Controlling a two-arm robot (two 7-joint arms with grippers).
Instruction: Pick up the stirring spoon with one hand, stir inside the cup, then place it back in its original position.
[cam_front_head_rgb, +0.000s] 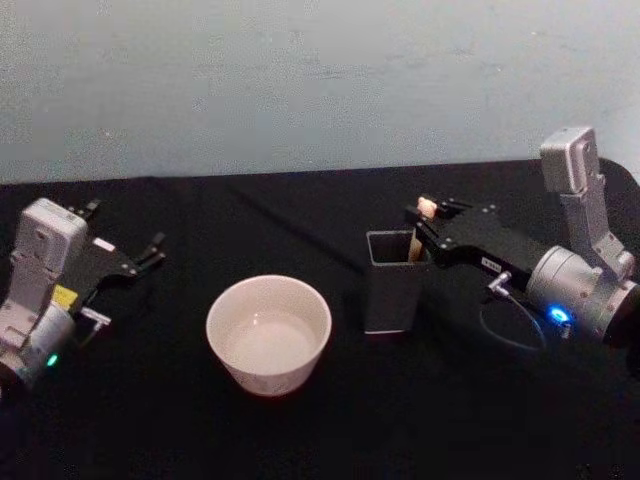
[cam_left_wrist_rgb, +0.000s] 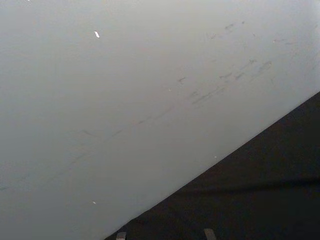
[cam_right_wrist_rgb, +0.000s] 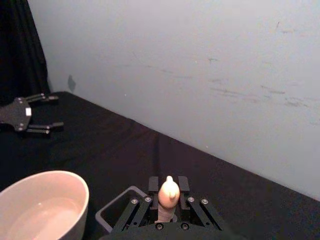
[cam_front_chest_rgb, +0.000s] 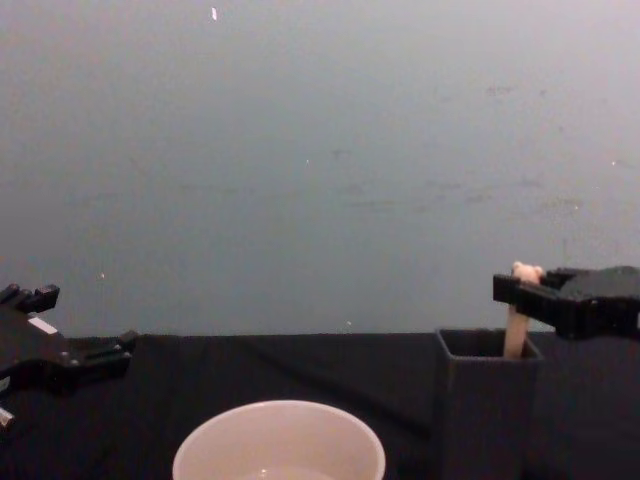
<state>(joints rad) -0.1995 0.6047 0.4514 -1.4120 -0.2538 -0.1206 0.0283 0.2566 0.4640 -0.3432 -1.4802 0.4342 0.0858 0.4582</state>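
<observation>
Right gripper (cam_front_head_rgb: 424, 214) was found clamped on the stirring spoon (cam_front_chest_rgb: 516, 335), which stood in the holder (cam_front_head_rgb: 390, 300) beside the cup (cam_front_head_rgb: 268, 335). A straight vertical lift was judged advisable. Left gripper (cam_front_head_rgb: 125, 232) was parked far left, fingers spread.

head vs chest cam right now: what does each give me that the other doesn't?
Head view gives: the top-down layout, the whole cup seen from above, and the square opening of the holder.
Chest view gives: the side profile, with the stirring spoon handle upright, rising out of the holder to the grip above its rim.
Shared: right gripper shut on the spoon handle over the holder, left gripper parked open at the left, cup between them.
</observation>
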